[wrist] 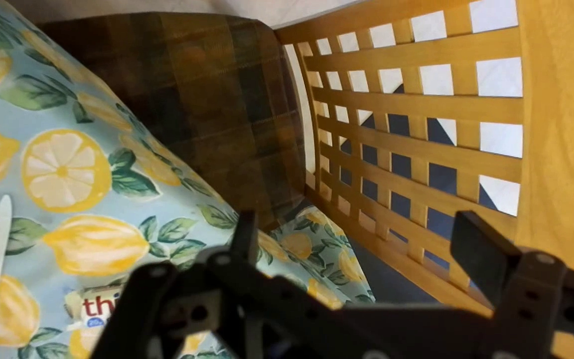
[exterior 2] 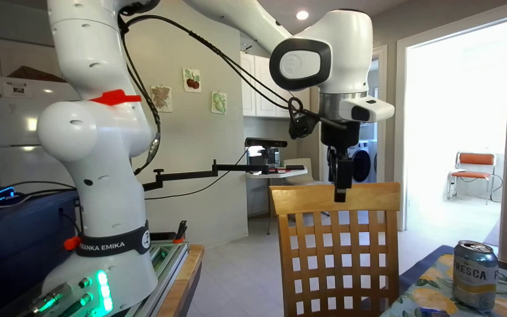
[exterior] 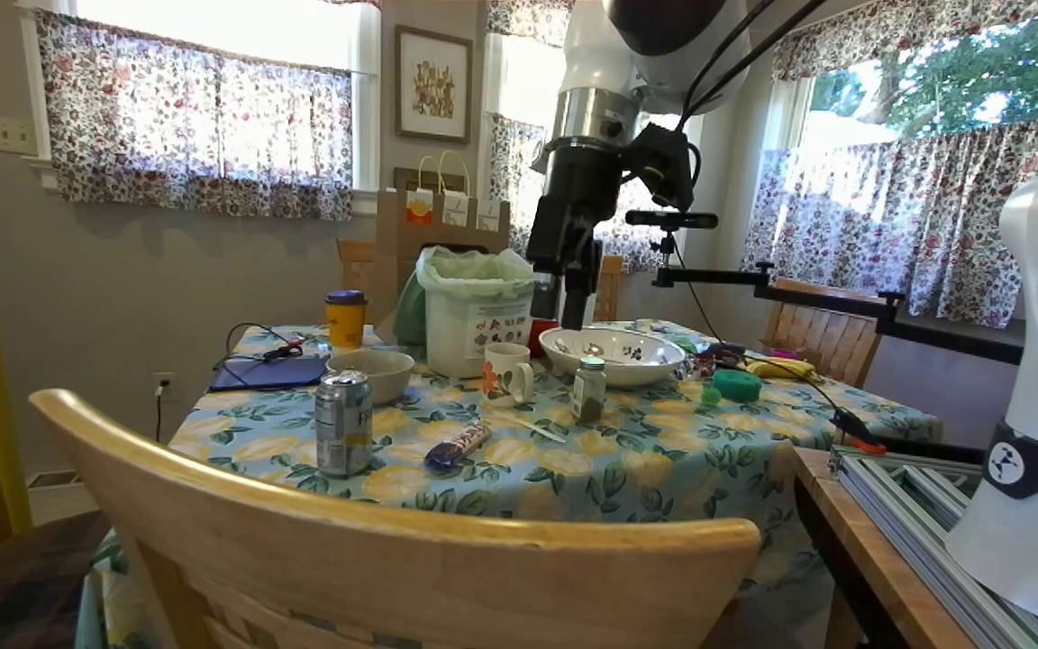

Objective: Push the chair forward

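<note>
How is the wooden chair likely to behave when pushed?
The chair should be stiff, its lattice back being wood. Pushed at the high top rail, it might tip before sliding. The tablecloth hides part of the seat from the wrist view, so some brushing seems possible.

Can (exterior: 344,428), mug (exterior: 503,374), jar (exterior: 588,393) on lemon-print tablecloth (exterior: 614,455).

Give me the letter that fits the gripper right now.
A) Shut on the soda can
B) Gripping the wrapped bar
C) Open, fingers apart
C, since in the wrist view the gripper stands open, its fingers wide apart with part of the chair showing between them.
</note>
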`<state>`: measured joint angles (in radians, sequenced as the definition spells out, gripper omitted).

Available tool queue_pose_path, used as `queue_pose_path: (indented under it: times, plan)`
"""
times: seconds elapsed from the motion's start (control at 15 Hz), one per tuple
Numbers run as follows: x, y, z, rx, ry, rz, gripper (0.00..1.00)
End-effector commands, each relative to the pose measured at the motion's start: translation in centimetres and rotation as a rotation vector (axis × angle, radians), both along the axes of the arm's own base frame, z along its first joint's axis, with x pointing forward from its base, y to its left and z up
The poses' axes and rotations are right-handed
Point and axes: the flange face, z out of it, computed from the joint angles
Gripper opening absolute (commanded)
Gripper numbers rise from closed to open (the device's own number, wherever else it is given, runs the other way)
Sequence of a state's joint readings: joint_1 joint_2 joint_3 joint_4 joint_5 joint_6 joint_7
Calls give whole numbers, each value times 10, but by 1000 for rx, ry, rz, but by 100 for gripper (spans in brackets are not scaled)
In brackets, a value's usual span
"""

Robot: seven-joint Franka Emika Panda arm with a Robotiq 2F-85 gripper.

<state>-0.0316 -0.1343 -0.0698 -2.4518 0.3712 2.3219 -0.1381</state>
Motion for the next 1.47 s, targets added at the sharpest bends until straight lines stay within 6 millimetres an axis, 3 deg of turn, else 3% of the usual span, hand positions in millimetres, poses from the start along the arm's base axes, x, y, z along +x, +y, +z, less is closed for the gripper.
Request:
queue_pose_path:
  times: [0.0,0.2,0.33,0.6,1.07,1.4]
  plan:
    - [0,0,1,0,-1,3,100]
    - [2,-12,1,19,-14,-83,100]
    - [12,-9,-3,-3,-24,-97,100]
    - [24,39,-6,54,-44,-21,100]
    - [20,143,3,83,-69,134,100]
    - [21,187,6,71,-118,198,100]
